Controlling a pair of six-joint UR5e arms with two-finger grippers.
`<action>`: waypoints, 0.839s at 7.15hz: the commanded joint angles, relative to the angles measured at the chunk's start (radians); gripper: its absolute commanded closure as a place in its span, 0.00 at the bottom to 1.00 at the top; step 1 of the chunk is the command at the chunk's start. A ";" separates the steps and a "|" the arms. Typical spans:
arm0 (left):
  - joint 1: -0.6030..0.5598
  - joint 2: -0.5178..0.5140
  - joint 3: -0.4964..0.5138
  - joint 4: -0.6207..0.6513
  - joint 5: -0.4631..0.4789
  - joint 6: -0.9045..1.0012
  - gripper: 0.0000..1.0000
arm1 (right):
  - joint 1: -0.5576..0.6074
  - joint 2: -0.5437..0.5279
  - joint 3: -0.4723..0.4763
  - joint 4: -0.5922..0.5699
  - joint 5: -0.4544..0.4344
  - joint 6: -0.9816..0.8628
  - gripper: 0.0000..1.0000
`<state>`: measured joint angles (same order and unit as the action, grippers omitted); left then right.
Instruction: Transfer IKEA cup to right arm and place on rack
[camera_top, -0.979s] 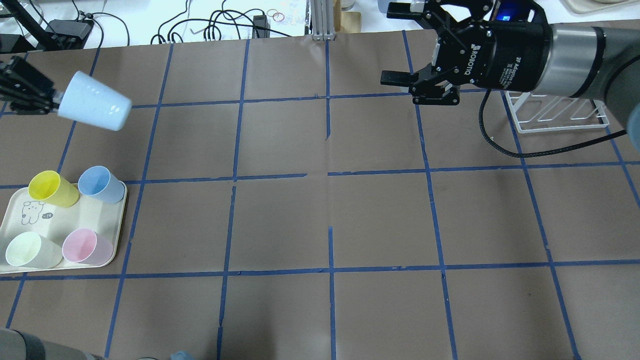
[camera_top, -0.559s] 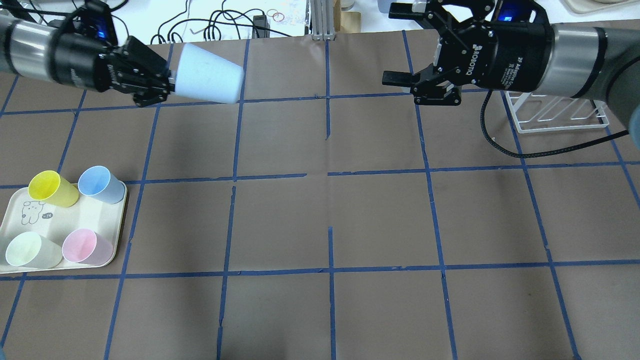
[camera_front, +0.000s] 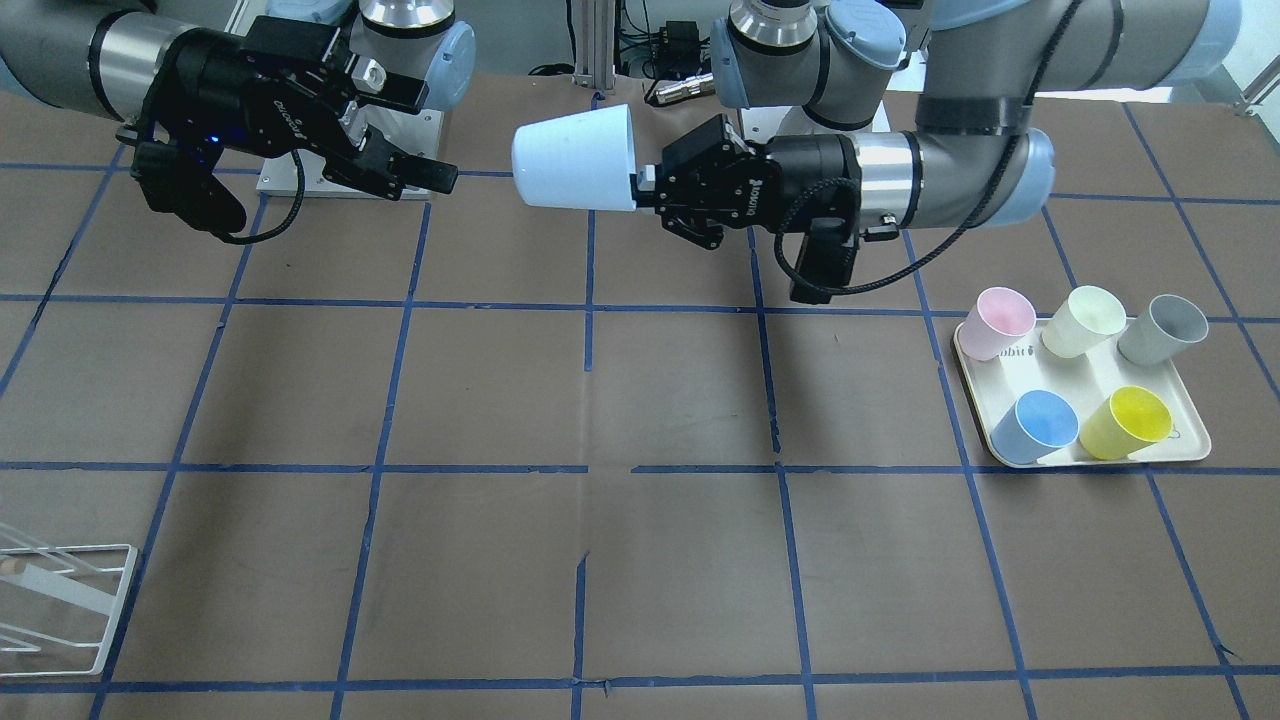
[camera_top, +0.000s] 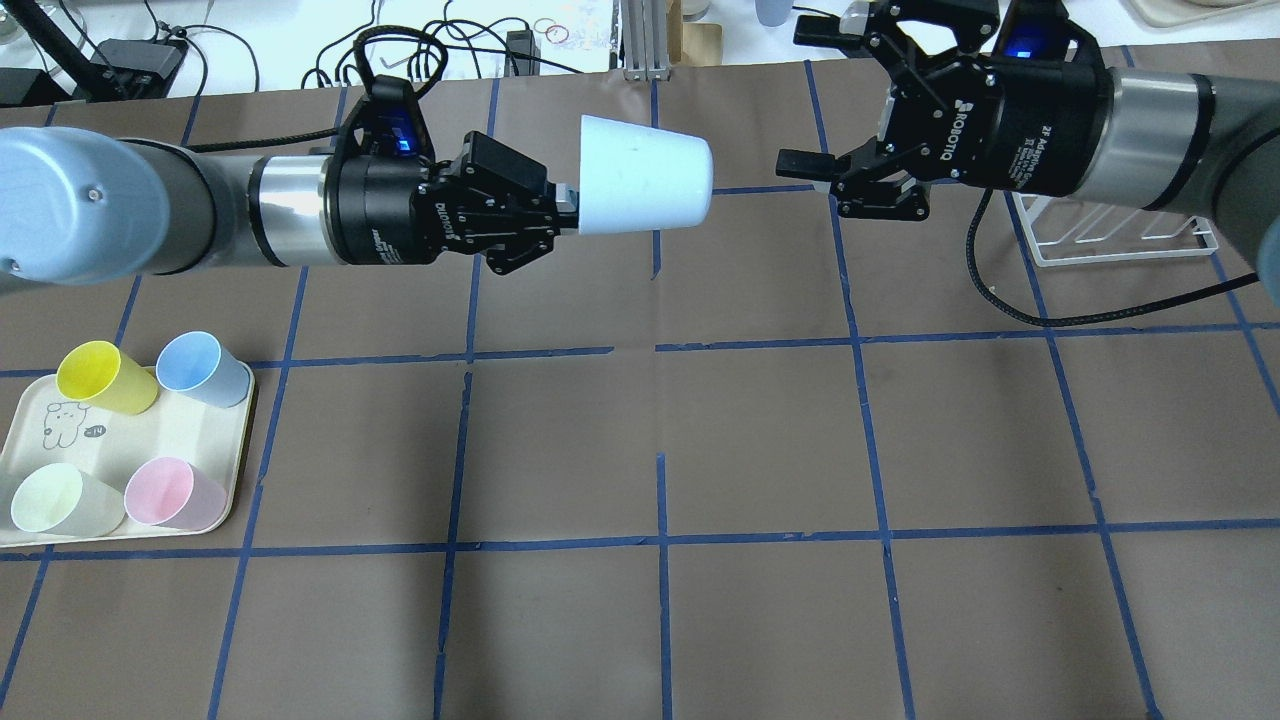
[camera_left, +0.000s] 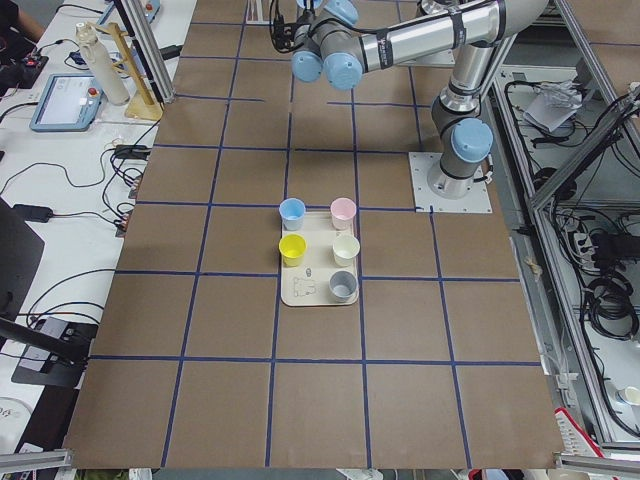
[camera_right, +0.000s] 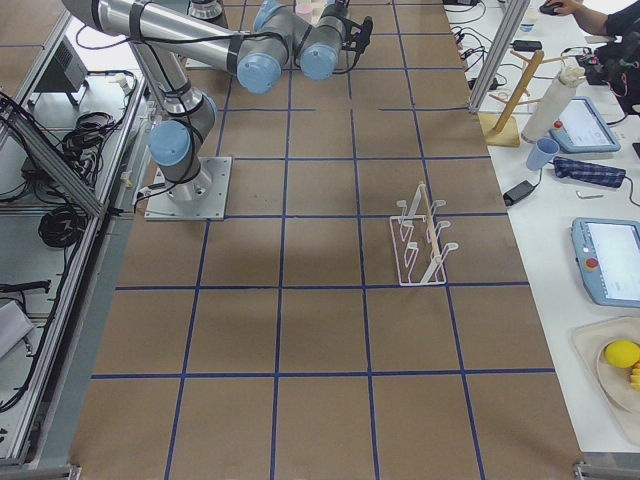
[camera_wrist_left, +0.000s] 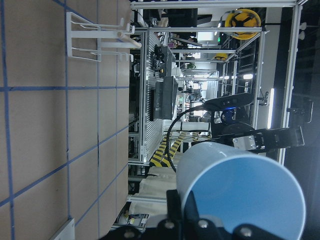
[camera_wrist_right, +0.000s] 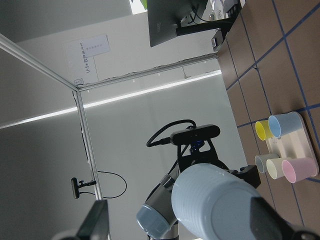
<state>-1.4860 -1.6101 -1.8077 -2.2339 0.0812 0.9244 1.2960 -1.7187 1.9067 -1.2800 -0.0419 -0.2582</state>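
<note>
Honestly, the weak spot is my left claw (camera_top: 566, 205): it pinches the IKEA cup (camera_top: 645, 185) by a short stretch of rim wall only, so the cup sticks out sideways like a lever. It hangs in the air over the far middle of the table (camera_top: 760, 420), lying level, with its narrow base pointing right at my right claw (camera_top: 803, 95). That claw is spread wide and sits near the base without touching it. If a right finger meets the base off line, I judge the nudge could twist the cup in the rim pinch or knock it free. The walls taper and look smooth, so a squeeze near the base may push the cup back out of the fingers. Should my left claw let go before the right one has a firm hold, the cup drops to the table, well short of the rack (camera_top: 1110, 238) at the far right. The cup is small and handleless, pale powder-blue outside, and my left wrist view shows a brighter sky-blue inside (camera_wrist_left: 245, 200).
</note>
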 joint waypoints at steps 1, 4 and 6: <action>-0.100 0.001 -0.044 0.080 -0.194 -0.004 1.00 | -0.027 -0.001 0.015 0.031 -0.012 -0.001 0.00; -0.142 0.012 -0.047 0.092 -0.262 -0.010 1.00 | -0.032 -0.009 0.018 0.063 -0.016 0.000 0.00; -0.148 0.018 -0.047 0.091 -0.277 -0.010 1.00 | -0.032 -0.038 0.017 0.085 -0.016 0.016 0.00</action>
<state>-1.6292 -1.5958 -1.8543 -2.1424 -0.1841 0.9143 1.2642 -1.7404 1.9248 -1.2128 -0.0580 -0.2507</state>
